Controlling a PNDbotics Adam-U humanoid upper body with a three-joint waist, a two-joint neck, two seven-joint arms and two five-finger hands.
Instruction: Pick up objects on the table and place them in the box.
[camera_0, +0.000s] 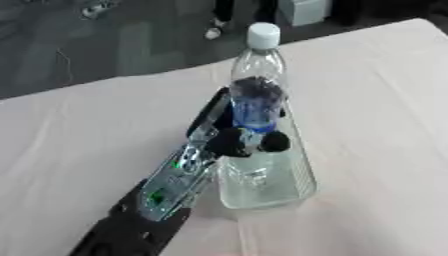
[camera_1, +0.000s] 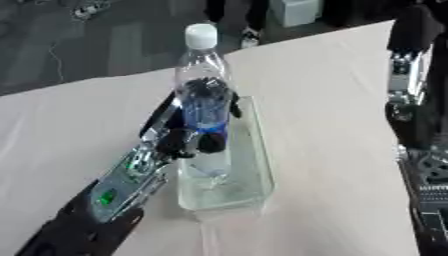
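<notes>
One clear plastic water bottle with a white cap and a blue label (camera_0: 258, 95) is held upright in the middle of the scene, its long axis near vertical and leaning slightly away from the camera, cap pointing up toward the far edge of the pale pink cloth-covered surface (camera_0: 376, 100). Its base shows within the outline of a clear, rectangular, open-topped plastic box (camera_0: 293, 192), at the box's near-middle part; whether the base rests on the box floor or is held above it cannot be told. The box lies lengthwise away from the camera, on the surface.

The left hand (camera_0: 236, 137), black with silver and green-lit parts on its forearm, comes in from the lower left corner and meets the bottle from the bottle's left side. Its dark fingers (camera_0: 271, 142) are curled round the bottle's body at and just below the blue label, with part of the hand behind the bottle at label height and fingertips showing in front, so the bottle is clasped between them. The bottle's neck and cap rise clear above the hand.

The right arm (camera_1: 407, 75) shows only in the right eye view, along the right edge, well apart from the bottle and the box; part of its hand is visible, pointing up, but the state of its fingers cannot be told.
</notes>
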